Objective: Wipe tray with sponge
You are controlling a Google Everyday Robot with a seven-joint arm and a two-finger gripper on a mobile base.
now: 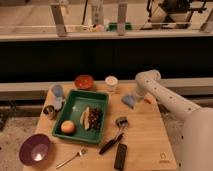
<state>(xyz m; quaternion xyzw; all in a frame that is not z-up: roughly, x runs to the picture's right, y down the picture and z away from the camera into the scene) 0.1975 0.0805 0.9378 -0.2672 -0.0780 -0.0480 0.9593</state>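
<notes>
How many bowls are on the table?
2: a purple bowl at the front-left corner, a red bowl behind the tray. The gripper is by the sponge.

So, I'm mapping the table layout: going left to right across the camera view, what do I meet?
Purple bowl, tray, sponge, then the gripper, just by the sponge's right edge.
</notes>
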